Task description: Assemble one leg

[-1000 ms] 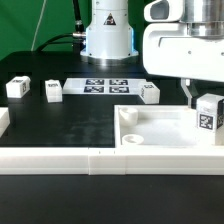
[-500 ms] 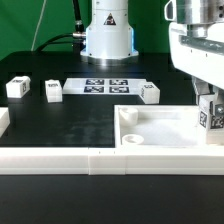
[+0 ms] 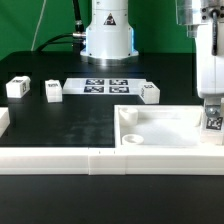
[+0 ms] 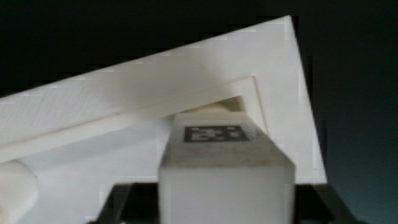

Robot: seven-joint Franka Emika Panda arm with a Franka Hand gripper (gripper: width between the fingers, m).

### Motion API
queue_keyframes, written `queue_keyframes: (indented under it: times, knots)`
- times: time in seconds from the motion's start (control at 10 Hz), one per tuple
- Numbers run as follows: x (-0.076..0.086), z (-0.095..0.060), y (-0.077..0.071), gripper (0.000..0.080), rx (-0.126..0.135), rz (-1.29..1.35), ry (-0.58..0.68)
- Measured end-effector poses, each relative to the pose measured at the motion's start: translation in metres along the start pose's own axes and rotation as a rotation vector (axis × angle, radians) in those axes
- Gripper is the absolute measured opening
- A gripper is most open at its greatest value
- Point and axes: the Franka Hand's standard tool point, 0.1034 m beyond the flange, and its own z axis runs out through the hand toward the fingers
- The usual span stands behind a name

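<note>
The leg (image 3: 213,120) hangs clamped in the gripper (image 3: 212,105), right over the tray (image 3: 160,128) at the counter's near edge on the exterior view's right. In the wrist view the leg (image 4: 221,160) points at the tray's inner corner (image 4: 240,95). Two more legs (image 3: 52,91) sit well apart toward the exterior view's left, with open black counter (image 3: 70,125) between, and a third right of centre.

We see the arm reaching down at the exterior view's right edge, wrist upright, gripper (image 3: 212,108) pointing straight down. Its jaws are closed on the leg (image 3: 213,121), which stands upright between the dark fingers (image 4: 121,200) in the wrist view
</note>
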Motion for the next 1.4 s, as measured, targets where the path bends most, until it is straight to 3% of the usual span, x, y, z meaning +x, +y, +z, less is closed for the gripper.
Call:
queue_keyframes:
  times: [0.2,0.3,0.4,0.5,0.8,1.4]
  knots:
    - [-0.0002,0.0004,0.0003,0.0291,-0.001,-0.058,-0.001]
    - [-0.0001,0.0006,0.0005,0.0462,-0.002,-0.068,-0.001]
    - [0.0005,0.0008,0.0002,0.0584,-0.004,-0.112,0.000]
    - [0.0001,0.0003,0.0001,0.0629,-0.013,-0.308,0.001]
    - [-0.0011,0.0000,0.0006,0.0649,-0.029,-0.748,0.023]
    - [-0.0027,0.0002,-0.0003,0.0649,-0.058,-1.365,0.052]
